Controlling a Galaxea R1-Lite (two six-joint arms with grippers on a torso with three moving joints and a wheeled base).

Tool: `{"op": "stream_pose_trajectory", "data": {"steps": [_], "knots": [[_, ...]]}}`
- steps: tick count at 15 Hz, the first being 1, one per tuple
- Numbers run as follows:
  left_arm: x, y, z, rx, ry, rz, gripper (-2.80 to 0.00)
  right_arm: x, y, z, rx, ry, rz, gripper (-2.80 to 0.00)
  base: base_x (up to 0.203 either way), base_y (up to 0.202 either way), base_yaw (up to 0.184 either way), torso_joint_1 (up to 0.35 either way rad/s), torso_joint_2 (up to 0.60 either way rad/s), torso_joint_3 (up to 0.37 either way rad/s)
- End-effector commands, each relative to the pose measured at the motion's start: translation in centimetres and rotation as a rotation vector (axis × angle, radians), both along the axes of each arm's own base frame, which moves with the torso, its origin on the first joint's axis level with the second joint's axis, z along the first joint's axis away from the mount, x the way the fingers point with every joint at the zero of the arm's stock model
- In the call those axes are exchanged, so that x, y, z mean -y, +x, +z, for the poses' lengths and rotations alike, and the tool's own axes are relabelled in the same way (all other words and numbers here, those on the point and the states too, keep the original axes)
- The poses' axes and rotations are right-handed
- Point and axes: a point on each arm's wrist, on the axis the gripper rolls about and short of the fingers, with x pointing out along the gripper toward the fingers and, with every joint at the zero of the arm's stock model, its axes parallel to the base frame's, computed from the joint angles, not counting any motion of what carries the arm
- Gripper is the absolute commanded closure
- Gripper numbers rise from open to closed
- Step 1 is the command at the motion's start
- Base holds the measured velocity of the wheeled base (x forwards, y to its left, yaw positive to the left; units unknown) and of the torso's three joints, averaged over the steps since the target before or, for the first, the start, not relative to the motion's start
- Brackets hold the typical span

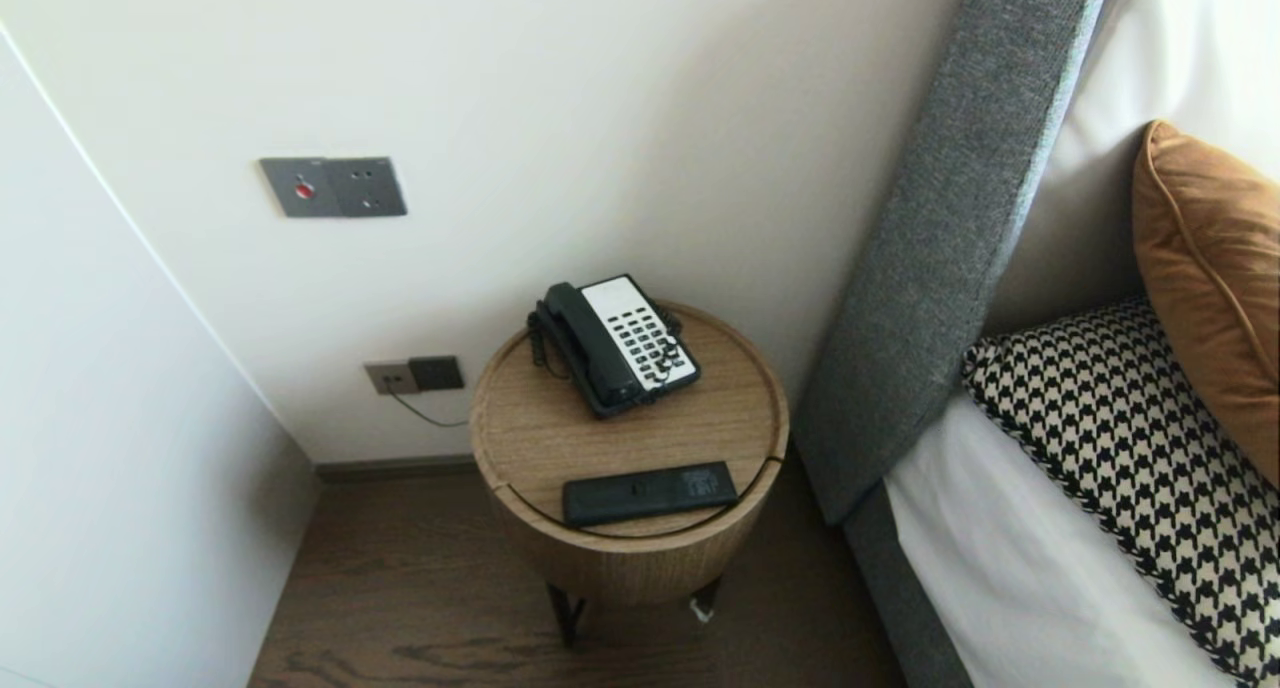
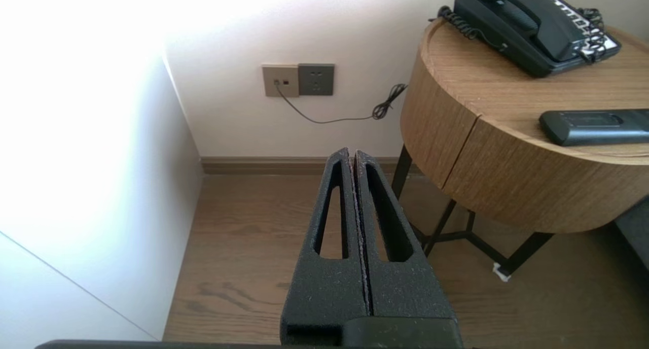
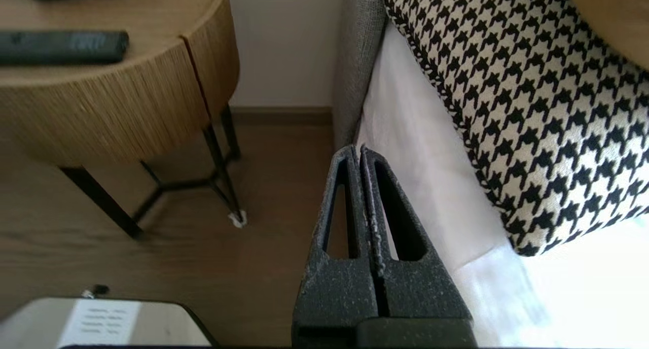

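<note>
one black remote point(image 1: 649, 493) lay by the front rim of the table point(image 1: 530, 438), cut off in both wrist views; one telephone point(image 1: 615, 343) sat behind it. left end effector point(image 2: 353, 153) and right end effector point(image 3: 359, 150), both closed and empty, hung over the floor point(image 2: 243, 247) beside the table, the right by the bed point(image 3: 431, 186)
</note>
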Motion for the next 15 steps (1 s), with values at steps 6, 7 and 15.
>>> {"op": "stream_pose_trajectory", "data": {"steps": [6, 7, 15], "knots": [[0.0, -0.01, 0.04, 0.002, -0.001, 0.0, 0.0, 0.01, 0.04, -0.31, -0.004, 0.015, -0.001, 0.0, 0.0, 0.0, 0.0, 0.0, 0.0, 0.0], [0.0, 0.01, -0.01, 0.0, -0.001, 0.001, 0.0, 0.0, 0.05, -0.29, -0.004, 0.015, -0.002, 0.0, 0.0, 0.0, 0.0, 0.0, 0.0, 0.0], [0.0, 0.01, -0.01, 0.0, -0.002, 0.001, 0.0, 0.0, 0.04, -0.29, -0.002, 0.015, -0.002, 0.0, 0.0, 0.0, 0.0, 0.0, 0.0, 0.0]]}}
